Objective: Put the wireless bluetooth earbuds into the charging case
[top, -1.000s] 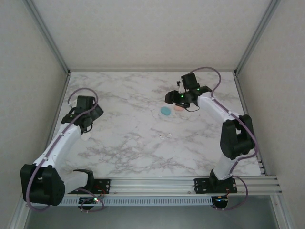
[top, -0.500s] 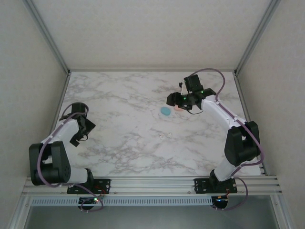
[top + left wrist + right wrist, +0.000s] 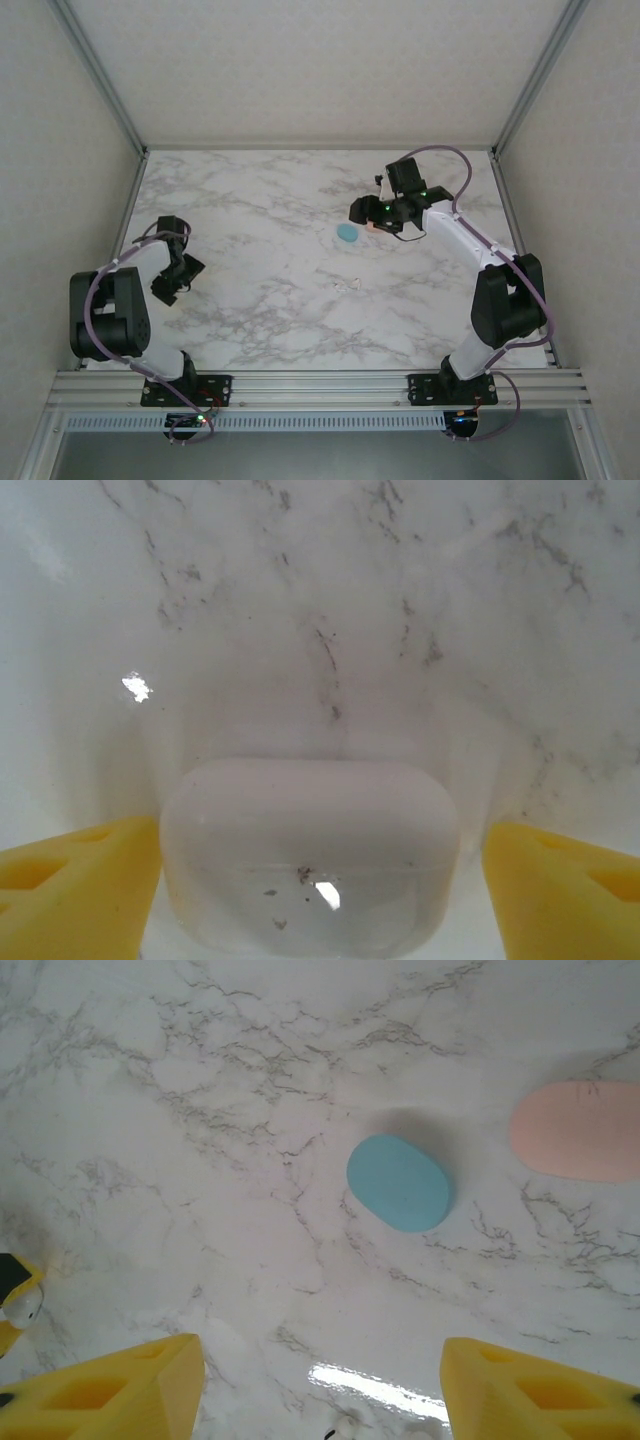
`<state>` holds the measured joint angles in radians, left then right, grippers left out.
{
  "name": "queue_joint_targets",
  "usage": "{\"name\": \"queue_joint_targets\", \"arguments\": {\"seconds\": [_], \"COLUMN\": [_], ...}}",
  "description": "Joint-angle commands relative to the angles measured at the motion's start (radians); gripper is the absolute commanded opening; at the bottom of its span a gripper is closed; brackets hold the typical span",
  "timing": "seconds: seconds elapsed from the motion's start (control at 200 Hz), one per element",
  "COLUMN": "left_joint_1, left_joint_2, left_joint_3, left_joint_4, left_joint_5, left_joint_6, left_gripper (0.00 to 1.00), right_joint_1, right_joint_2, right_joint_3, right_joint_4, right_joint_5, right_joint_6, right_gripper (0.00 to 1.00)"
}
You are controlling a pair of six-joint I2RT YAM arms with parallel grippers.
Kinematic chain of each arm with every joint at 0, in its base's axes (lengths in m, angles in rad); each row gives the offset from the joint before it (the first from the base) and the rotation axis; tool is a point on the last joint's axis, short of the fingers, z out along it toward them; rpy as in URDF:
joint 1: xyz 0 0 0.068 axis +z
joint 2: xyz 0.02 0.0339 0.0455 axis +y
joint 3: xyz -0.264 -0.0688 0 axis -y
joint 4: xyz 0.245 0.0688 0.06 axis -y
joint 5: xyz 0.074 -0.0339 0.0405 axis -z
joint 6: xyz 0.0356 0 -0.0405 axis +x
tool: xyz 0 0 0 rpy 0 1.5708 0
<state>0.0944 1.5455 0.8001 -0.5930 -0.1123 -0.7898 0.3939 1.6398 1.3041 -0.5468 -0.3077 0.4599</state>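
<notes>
A white rounded charging case [image 3: 310,850] lies on the marble between the yellow fingers [image 3: 80,890] of my left gripper [image 3: 320,890]. The jaws stand open around it, with a small gap on the right side. From above, the left gripper [image 3: 175,275] is low at the table's left side. My right gripper [image 3: 368,210] hovers open over the far middle, nothing between its fingers [image 3: 540,1390]. Below it lie a teal case [image 3: 400,1182] and a pink case [image 3: 580,1130]. Tiny white earbuds [image 3: 349,285] lie mid-table; one [image 3: 345,1426] shows at the right wrist view's lower edge.
The marble table [image 3: 260,200] is bounded by a metal frame and pale walls. The teal case [image 3: 348,233] sits just left of the right gripper in the top view. The left arm is folded back close to its base.
The left arm has folded back toward the near left and come down around the white case, its jaws narrowing. The right gripper shifted slightly and then stayed put.
</notes>
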Motion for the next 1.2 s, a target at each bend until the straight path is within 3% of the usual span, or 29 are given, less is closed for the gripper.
{"name": "queue_joint_targets", "arguments": {"seconds": [0.0,0.541,0.686,0.891,1.196], "left_joint_1": [0.004,-0.023,-0.134,-0.381,-0.683], "left_joint_2": [0.014,-0.040,-0.056,-0.020,0.222], "left_joint_3": [0.014,-0.014,0.045,0.177,0.384], "left_joint_4": [0.017,0.045,-0.008,-0.041,-0.042], "left_joint_5": [-0.003,0.058,0.042,0.001,0.002], "left_joint_6": [-0.019,0.038,0.087,0.119,0.152], "left_gripper": [0.78,0.54,0.54,0.55,0.56], "right_joint_1": [0.008,0.008,0.009,0.001,-0.030], "right_joint_2": [-0.031,-0.018,-0.018,-0.024,-0.051], "right_joint_3": [-0.017,-0.020,-0.014,-0.026,-0.067], "right_joint_4": [-0.025,-0.030,-0.040,-0.046,-0.041], "right_joint_5": [-0.010,-0.008,0.006,0.024,0.015], "right_joint_6": [0.008,0.006,-0.003,-0.005,0.012], "right_gripper": [0.64,0.65,0.65,0.65,0.65]}}
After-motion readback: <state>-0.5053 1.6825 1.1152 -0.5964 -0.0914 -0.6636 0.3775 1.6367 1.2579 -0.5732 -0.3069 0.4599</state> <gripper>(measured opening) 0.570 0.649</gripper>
